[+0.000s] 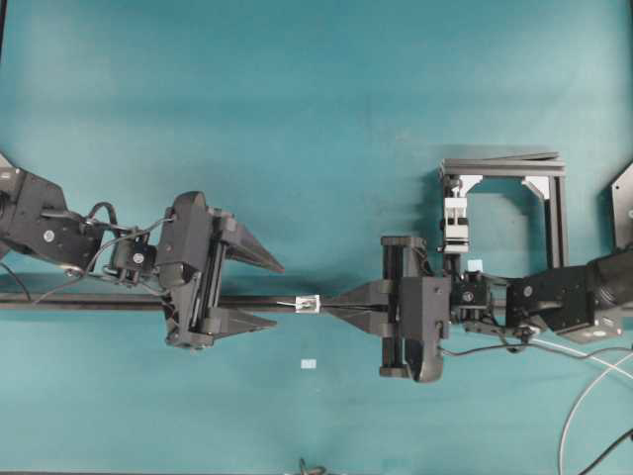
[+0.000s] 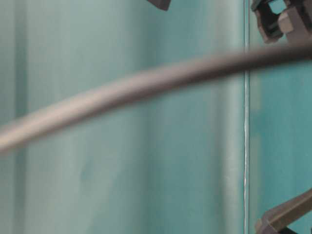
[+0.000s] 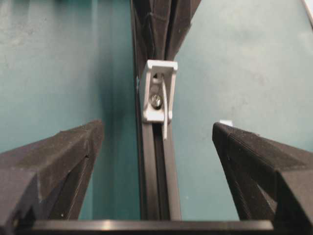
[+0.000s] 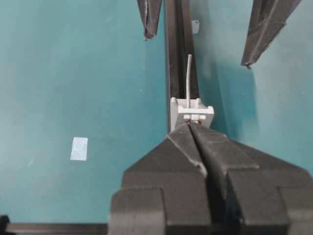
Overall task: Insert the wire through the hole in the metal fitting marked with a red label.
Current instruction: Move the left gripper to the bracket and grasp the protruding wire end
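Right gripper point(image 4: 190, 125) pinched shut behind fitting point(image 4: 191, 112), wire point(image 4: 189, 78) poking through. Left gripper point(image 3: 156, 142) wide; should close squarely on the wire tip.

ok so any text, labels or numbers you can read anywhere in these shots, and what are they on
No readable text in any view.
The metal fitting on the dark rail: no writing shows.
The small pale tape scrap on the teal table: blank.
Left gripper, right gripper: no visible branding.
Table-level view: too blurred to tell.
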